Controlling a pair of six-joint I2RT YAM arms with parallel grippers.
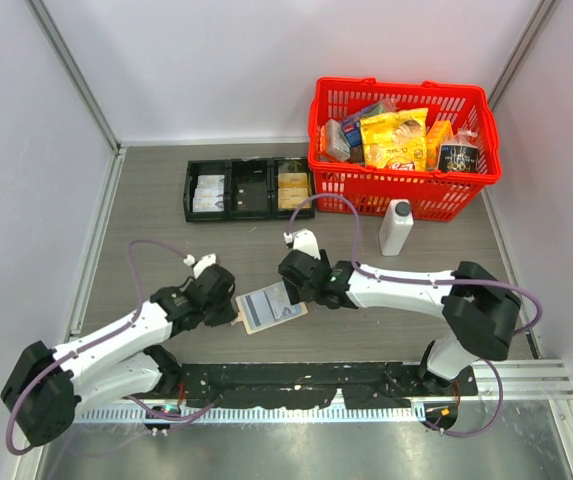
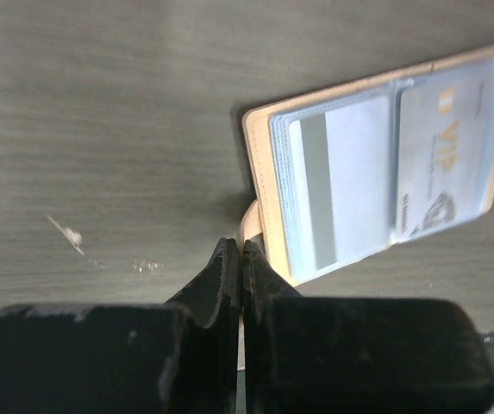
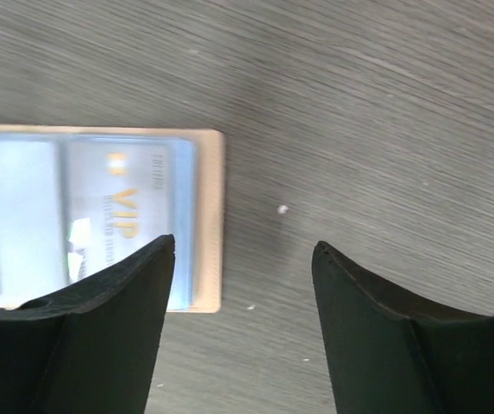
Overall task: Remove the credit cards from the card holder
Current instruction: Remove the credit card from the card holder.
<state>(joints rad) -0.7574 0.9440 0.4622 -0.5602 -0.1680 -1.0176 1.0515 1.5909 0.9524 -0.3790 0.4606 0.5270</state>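
The card holder [image 1: 271, 308] lies open on the table, tan rim up, pale blue clear pockets showing. In the left wrist view the card holder [image 2: 264, 172] holds two credit cards in its pockets: a pale one with a grey stripe [image 2: 337, 185] and a pale one marked VIP [image 2: 440, 155]. My left gripper [image 2: 243, 248] is shut on the holder's little tan tab at its left edge, and also shows from above [image 1: 230, 306]. My right gripper [image 3: 242, 246] is open and empty, hovering over the holder's right edge [image 3: 210, 216], its left finger above the VIP card [image 3: 117, 207].
A black three-compartment tray [image 1: 249, 189] stands at the back. A red basket [image 1: 404, 150] full of groceries is at the back right, with a white bottle [image 1: 396, 227] in front of it. Grey walls close the sides.
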